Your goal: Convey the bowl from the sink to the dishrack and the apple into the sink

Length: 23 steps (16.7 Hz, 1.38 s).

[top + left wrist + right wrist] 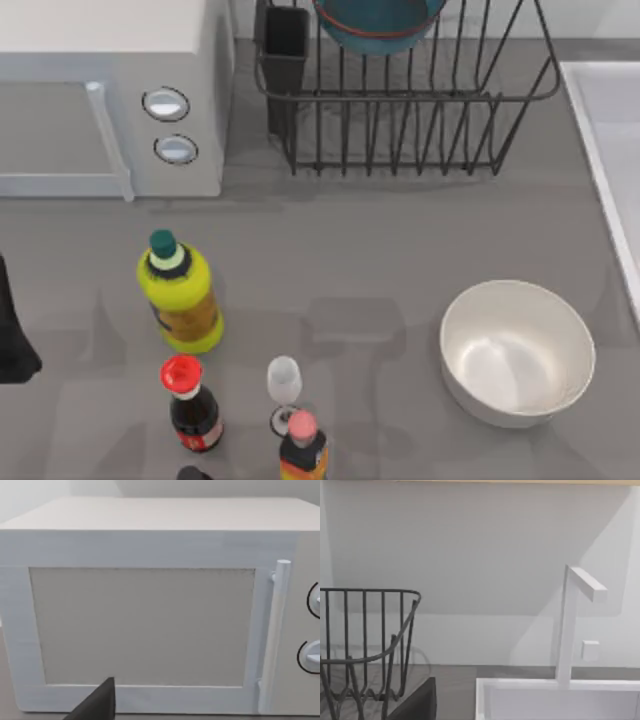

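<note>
Resting in the dishrack [400, 110] at the back of the table, the bowl [378, 25] sits among the upright bars, its red-lined rim cut by the top view's upper edge, just beside the dark cutlery cup [283, 50] at the rack's left corner. The sink [610, 150] lies at the table's right edge, well apart from the bowl; we see its white rim and part of the basin. From the right wrist view we look past the rack's end bars toward the sink's rim and a white faucet [570, 625] standing on it. We cannot tell whether either pincer is spread or pressed together. Our left arm [15, 340] sits at the table's left edge, facing the microwave [150, 615]. Toward the front stand a yellow bottle [180, 295], a red-capped bottle [190, 400], a small glass [284, 385] and another bottle [303, 450], with a white bowl [517, 350] at the front right.
</note>
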Each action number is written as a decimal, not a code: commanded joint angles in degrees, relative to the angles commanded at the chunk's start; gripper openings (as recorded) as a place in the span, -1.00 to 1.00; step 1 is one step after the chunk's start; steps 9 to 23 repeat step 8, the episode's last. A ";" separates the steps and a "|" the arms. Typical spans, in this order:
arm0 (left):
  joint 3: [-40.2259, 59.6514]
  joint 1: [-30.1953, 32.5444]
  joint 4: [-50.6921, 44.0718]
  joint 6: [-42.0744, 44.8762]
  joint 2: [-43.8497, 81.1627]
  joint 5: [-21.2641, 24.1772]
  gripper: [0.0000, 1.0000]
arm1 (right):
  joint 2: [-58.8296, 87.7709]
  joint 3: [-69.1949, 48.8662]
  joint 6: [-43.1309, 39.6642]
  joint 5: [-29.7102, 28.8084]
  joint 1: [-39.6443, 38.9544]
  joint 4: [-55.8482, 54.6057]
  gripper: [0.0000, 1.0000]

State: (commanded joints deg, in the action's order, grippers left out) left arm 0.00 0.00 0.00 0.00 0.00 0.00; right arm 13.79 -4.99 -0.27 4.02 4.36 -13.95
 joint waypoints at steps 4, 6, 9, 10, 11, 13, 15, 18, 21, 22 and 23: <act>0.00 0.00 0.00 0.00 0.00 0.00 1.00 | -11.49 4.04 0.21 -3.28 -3.54 11.62 1.00; 0.00 0.00 0.00 0.00 0.00 0.00 1.00 | -13.61 4.92 0.26 -3.96 -4.29 13.77 1.00; 0.00 0.00 0.00 0.00 0.00 0.00 1.00 | -13.79 4.99 0.27 -4.02 -4.36 13.95 1.00; 0.00 0.00 0.00 0.00 0.00 0.00 1.00 | -13.79 4.99 0.27 -4.02 -4.36 13.95 1.00; 0.00 0.00 0.00 0.00 0.00 0.00 1.00 | -13.79 4.99 0.27 -4.02 -4.36 13.95 1.00; 0.00 0.00 0.00 0.00 0.00 0.00 1.00 | -13.79 4.99 0.27 -4.02 -4.36 13.95 1.00; 0.00 0.00 0.00 0.00 0.00 0.00 1.00 | -13.79 4.99 0.27 -4.02 -4.36 13.95 1.00; 0.00 0.00 0.00 0.00 0.00 0.00 1.00 | -13.79 4.99 0.27 -4.02 -4.36 13.95 1.00; 0.00 0.00 0.00 0.00 0.00 0.00 1.00 | -13.79 4.99 0.27 -4.02 -4.36 13.95 1.00; 0.00 0.00 0.00 0.00 0.00 0.00 1.00 | -13.79 4.99 0.27 -4.02 -4.36 13.95 1.00; 0.00 0.00 0.00 0.00 0.00 0.00 1.00 | -13.79 4.99 0.27 -4.02 -4.36 13.95 1.00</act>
